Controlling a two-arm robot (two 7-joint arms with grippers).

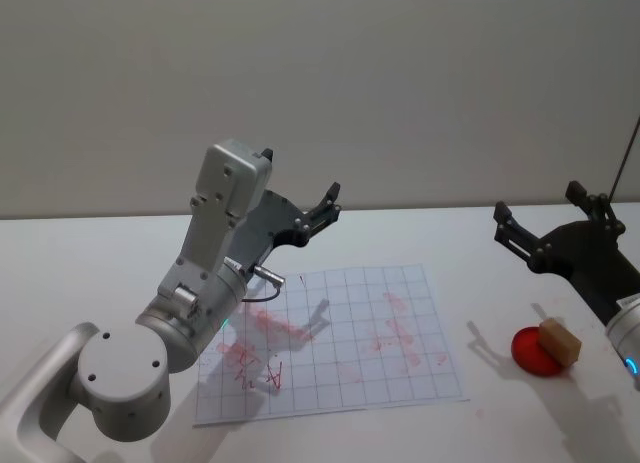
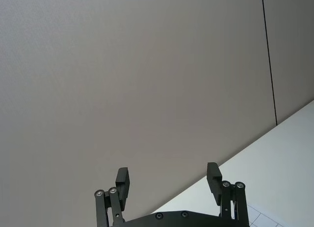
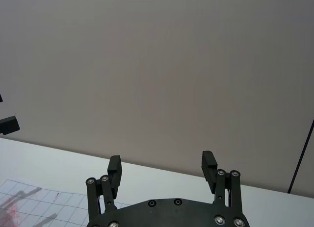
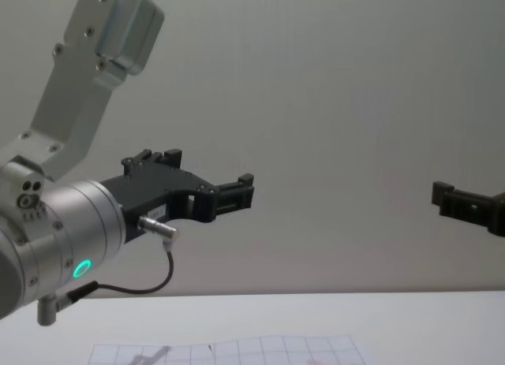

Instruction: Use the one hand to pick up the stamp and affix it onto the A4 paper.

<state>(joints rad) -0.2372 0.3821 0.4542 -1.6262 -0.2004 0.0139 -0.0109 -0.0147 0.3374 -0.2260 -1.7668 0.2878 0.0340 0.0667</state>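
White table (image 1: 100, 263) holds the stamp (image 1: 559, 341) below open right claw (image 1: 540, 211); left claw (image 1: 320, 213) open.

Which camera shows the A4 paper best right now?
The head view: the A4 paper lies flat on the table, its grid and red marks visible nearly whole, with the left arm covering part of one side. The chest view catches just its far edge, the right wrist view a corner, the left wrist view a sliver.
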